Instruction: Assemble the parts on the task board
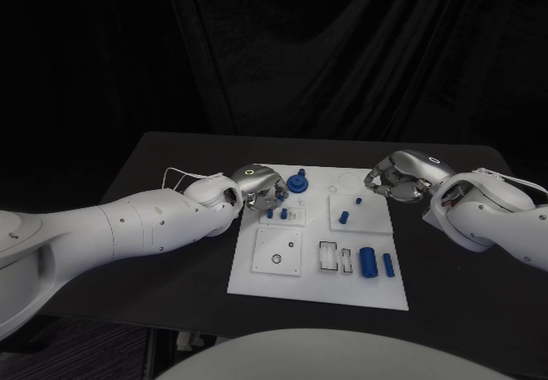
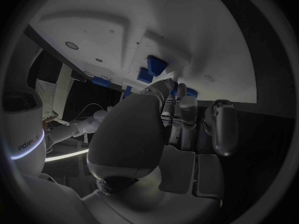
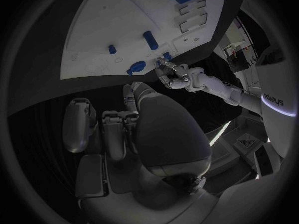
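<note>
On the black bench [image 1: 171,170] sits the white task board [image 1: 325,277] — blue parts across it: a gear-like piece [image 1: 298,185] at the far edge, a large cylinder [image 1: 367,262] near the front. Left hand [image 1: 260,188] hovers over small pegs [image 1: 278,213], fingers curled; whether it pinches anything, cannot tell. Right hand [image 1: 400,176] curled, apparently empty, off the board's far right corner. Likely a peg-seating step — next calls for fine alignment.

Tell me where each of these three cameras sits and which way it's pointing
Head view: on the robot's head, looking down at the white board; both arms show, left hand, right hand.
Left wrist view: behind the left hand, facing the board.
Right wrist view: behind the right hand, facing the board; the left hand shows too.
Shared: all three show the board.
</note>
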Robot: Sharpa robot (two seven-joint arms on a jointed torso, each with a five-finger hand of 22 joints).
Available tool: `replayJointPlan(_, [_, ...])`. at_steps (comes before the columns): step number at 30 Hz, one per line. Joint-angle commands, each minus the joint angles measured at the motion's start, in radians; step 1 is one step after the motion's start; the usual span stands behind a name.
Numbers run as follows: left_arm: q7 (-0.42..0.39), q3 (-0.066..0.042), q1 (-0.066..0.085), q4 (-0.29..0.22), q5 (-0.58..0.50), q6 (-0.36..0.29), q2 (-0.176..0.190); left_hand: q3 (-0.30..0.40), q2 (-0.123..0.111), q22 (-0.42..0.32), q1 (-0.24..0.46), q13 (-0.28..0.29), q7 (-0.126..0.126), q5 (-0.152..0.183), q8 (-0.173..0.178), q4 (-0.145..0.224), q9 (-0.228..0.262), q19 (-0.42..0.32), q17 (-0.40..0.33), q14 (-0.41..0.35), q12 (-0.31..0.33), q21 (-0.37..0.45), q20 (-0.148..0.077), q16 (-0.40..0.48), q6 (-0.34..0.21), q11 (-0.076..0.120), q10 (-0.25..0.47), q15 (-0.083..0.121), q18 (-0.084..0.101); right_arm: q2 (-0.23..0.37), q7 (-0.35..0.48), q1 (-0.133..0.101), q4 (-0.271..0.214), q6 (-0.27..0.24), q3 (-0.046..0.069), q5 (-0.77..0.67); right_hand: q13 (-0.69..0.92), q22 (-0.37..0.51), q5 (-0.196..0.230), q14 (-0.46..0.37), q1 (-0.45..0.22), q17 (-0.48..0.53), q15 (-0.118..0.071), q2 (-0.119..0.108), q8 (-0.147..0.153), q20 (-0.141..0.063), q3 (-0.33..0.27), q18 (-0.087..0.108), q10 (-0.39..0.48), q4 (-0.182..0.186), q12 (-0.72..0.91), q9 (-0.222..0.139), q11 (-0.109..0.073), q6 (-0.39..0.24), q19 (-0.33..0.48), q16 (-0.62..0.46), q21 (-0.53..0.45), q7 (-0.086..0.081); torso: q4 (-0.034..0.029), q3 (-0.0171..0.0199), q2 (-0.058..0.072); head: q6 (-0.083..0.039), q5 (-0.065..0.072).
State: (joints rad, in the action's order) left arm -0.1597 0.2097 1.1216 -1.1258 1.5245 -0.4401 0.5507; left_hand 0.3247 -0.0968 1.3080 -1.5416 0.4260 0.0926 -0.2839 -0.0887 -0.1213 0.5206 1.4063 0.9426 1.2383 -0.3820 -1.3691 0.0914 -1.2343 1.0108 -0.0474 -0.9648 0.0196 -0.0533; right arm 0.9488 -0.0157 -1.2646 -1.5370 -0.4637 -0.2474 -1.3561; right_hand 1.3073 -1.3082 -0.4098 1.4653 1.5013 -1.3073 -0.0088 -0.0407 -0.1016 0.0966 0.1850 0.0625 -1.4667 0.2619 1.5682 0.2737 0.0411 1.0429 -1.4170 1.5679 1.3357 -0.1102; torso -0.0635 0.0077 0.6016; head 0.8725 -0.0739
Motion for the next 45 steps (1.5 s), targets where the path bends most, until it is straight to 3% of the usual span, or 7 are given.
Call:
replayJointPlan(1, [0.005, 0.002, -0.004, 0.0, 0.0, 0.024, -0.002, 0.005, -0.005, 0.19, 0.003, -0.002, 0.005, -0.001, 0.004, 0.004, -0.003, -0.006, -0.003, -0.007, 0.01, 0.005, 0.0, 0.005, -0.004, -0.004, -0.002, -0.001, -0.001, 0.001, -0.017, 0.003, 0.0, 0.007, 0.001, -0.003, 0.263, -0.181, -0.002, 0.106, 0.007, -0.263, -0.006, -0.005, -0.006, -0.001, 0.004, 0.0, -0.104, 0.0, 0.003, 0.002, 0.0, 0.006, 0.007, 0.003, -0.002, -0.001, 0.0, -0.0001, 0.0, 0.0, 0.0])
replayJointPlan(12, [0.018, 0.002, -0.004, 0.004, 0.0, 0.022, 0.0, 0.01, -0.031, 0.178, 0.028, -0.01, -0.055, 0.062, 0.028, -0.008, -0.073, -0.038, -0.035, -0.036, 0.056, 0.05, 0.025, 0.028, -0.2, -0.044, 0.095, -0.03, -0.01, 0.003, -0.019, 0.003, -0.001, 0.008, 0.001, -0.003, 0.263, -0.18, -0.002, 0.106, 0.008, -0.263, -0.006, -0.005, -0.005, -0.001, 0.006, 0.0, -0.104, -0.001, 0.003, 0.002, 0.0, 0.005, 0.008, 0.003, -0.004, -0.001, 0.0001, -0.0002, 0.001, 0.0, 0.0])
replayJointPlan(27, [0.021, 0.001, -0.005, 0.007, -0.001, -0.215, 0.06, 0.007, -0.034, 0.174, 0.014, 0.008, -0.074, 0.081, 0.023, -0.001, -0.098, -0.049, -0.034, -0.04, 0.04, 0.066, 0.031, 0.025, -0.226, -0.044, 0.133, -0.036, -0.014, 0.01, -0.021, 0.003, -0.004, 0.012, 0.001, -0.003, 0.263, -0.18, -0.002, 0.106, 0.008, -0.263, -0.006, -0.006, -0.006, -0.001, 0.006, 0.0, -0.104, -0.001, 0.003, 0.002, 0.0, 0.005, 0.009, 0.003, -0.005, -0.002, 0.0003, -0.0009, 0.0, 0.0, 0.003])
replayJointPlan(30, [-0.018, 0.001, -0.004, 0.009, -0.084, -0.309, 0.086, 0.006, -0.021, 0.129, 0.028, 0.03, -0.056, 0.078, 0.016, -0.031, -0.109, -0.172, -0.22, -0.219, -0.002, 0.214, 0.032, 0.166, -0.194, -0.038, 0.145, -0.033, -0.045, 0.014, -0.021, 0.003, -0.005, 0.009, 0.001, -0.003, 0.263, -0.178, -0.001, 0.106, 0.008, -0.263, -0.006, -0.006, -0.006, -0.001, 0.006, 0.002, -0.104, -0.001, 0.003, 0.002, 0.0, 0.005, 0.012, 0.003, -0.01, -0.002, -0.0004, -0.0009, 0.0, 0.0, 0.004])
replayJointPlan(33, [-0.158, 0.001, -0.003, 0.002, -0.327, -0.314, 0.122, 0.02, -0.003, 0.013, 0.029, 0.041, -0.019, 0.026, 0.014, -0.071, -0.121, -0.591, -0.303, -0.445, -0.034, 0.659, 0.044, 0.323, -0.154, -0.033, 0.193, -0.058, -0.111, 0.018, -0.019, 0.002, -0.009, 0.0, 0.001, -0.003, 0.263, -0.17, -0.001, 0.106, 0.009, -0.263, -0.005, -0.01, -0.006, 0.0, 0.007, 0.007, -0.104, -0.003, 0.003, 0.003, 0.001, 0.006, 0.028, 0.003, -0.032, -0.002, -0.0007, -0.0012, 0.0, 0.0, 0.004])
replayJointPlan(40, [-0.499, 0.001, 0.002, -0.056, -0.949, -0.031, 0.223, -0.072, 0.049, -0.208, 0.102, -0.066, -0.001, -0.148, 0.016, -0.155, -0.17, -1.147, -0.535, -0.872, 0.005, 1.133, 0.048, 0.689, -0.185, -0.101, 0.376, -0.143, -0.048, 0.012, -0.037, -0.022, -0.004, 0.007, 0.001, -0.003, 0.137, -0.11, -0.009, 0.065, 0.026, -0.223, -0.008, -0.028, -0.018, -0.001, 0.026, 0.046, 0.052, -0.016, -0.108, 0.018, -0.003, 0.017, 0.148, -0.051, -0.216, 0.001, 0.0, -0.002, -0.001, 0.0, 0.005])
replayJointPlan(45, [-0.576, 0.002, 0.003, -0.167, -1.141, 0.156, 0.306, -0.234, 0.114, -0.395, 0.151, -0.202, 0.007, -0.136, 0.019, -0.168, -0.238, -1.105, -0.727, -0.961, 0.047, 1.283, 0.057, 0.925, -0.225, -0.051, 0.489, -0.11, -0.086, -0.001, -0.051, -0.036, 0.004, 0.019, 0.001, -0.007, -0.022, -0.061, -0.071, -0.025, 0.048, -0.13, -0.006, -0.055, -0.035, 0.0, 0.053, 0.073, 0.235, -0.032, -0.269, 0.048, 0.0, 0.023, 0.242, -0.177, -0.372, -0.001, 0.0014, -0.0011, -0.003, 0.0, 0.005])
